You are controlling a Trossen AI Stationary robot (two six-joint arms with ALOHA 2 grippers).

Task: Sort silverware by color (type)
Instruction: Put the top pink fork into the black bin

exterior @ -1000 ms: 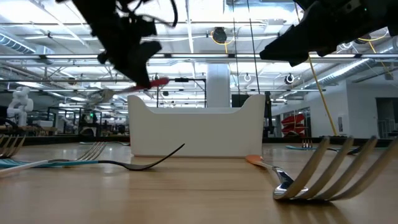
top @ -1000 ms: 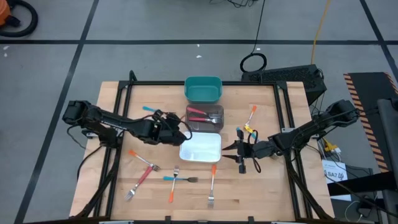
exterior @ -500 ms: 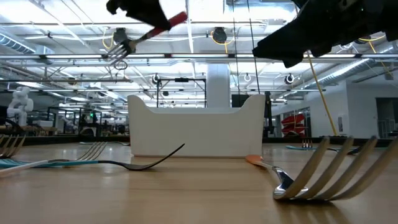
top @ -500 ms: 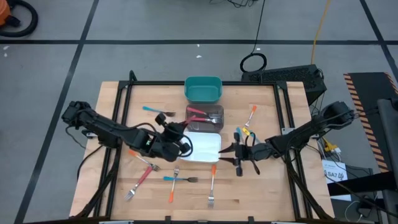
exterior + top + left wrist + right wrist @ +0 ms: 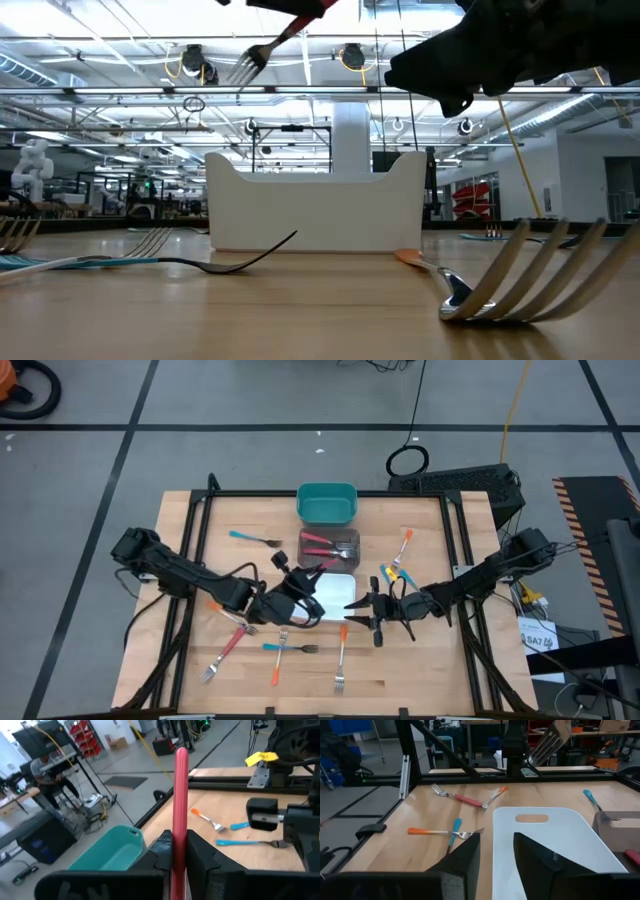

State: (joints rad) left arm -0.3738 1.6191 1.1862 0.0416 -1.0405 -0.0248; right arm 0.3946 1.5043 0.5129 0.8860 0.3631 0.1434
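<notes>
On the pale wood-grain table (image 5: 440, 660), the left gripper (image 5: 300, 592) hovers at the white bin's (image 5: 335, 592) near-left edge, its dark fingers pinched onto a red-handled fork (image 5: 180, 800); the slim, smooth plastic handle stands between the pads, and in the low view the silver tines (image 5: 245, 65) hang high above the bin's wall. Loose forks with thin blue, pink and orange handles lie on the wood below and left of the bin, such as the orange-handled fork (image 5: 341, 655). Behind the white bin sit a dark translucent bin (image 5: 330, 548) holding pink-handled forks and a teal bin (image 5: 327, 504). The right gripper (image 5: 362, 616) hangs at the white bin's right corner, fingers parted, holding nothing.
</notes>
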